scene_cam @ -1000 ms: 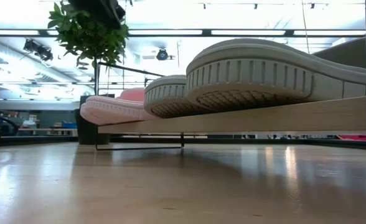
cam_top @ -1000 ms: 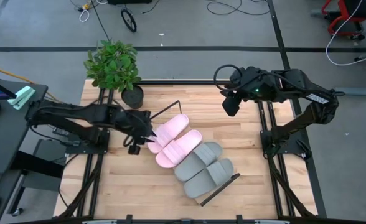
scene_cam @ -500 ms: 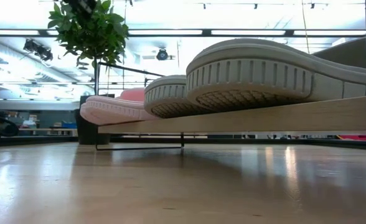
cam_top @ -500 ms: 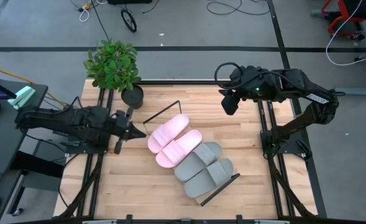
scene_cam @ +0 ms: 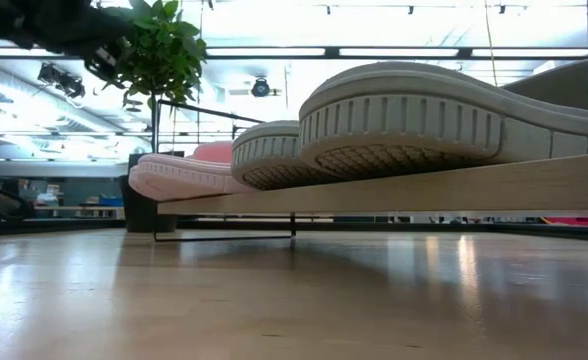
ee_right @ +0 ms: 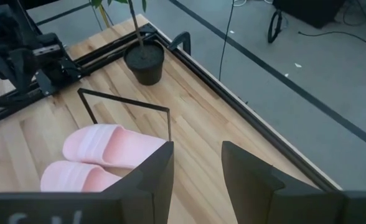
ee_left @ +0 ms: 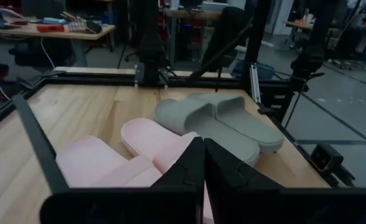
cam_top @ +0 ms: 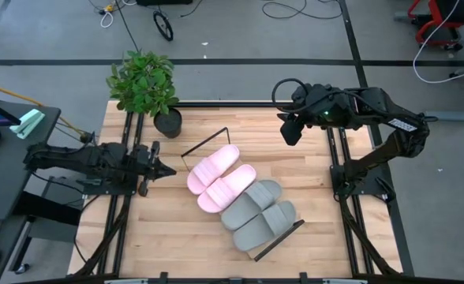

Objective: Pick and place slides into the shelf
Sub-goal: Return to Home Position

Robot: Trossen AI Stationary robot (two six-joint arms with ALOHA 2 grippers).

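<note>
Slides (cam_top: 220,185) on shelf (scene_cam: 424,186), treads only low view

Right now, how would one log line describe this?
pink slides and grey slides: on shelf | left gripper: shut, empty, clear of slides | right gripper: part open, empty, just right of centre

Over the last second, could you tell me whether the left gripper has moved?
Yes. In the high view, the left gripper has drawn back leftward, away from the pink slides.
</note>
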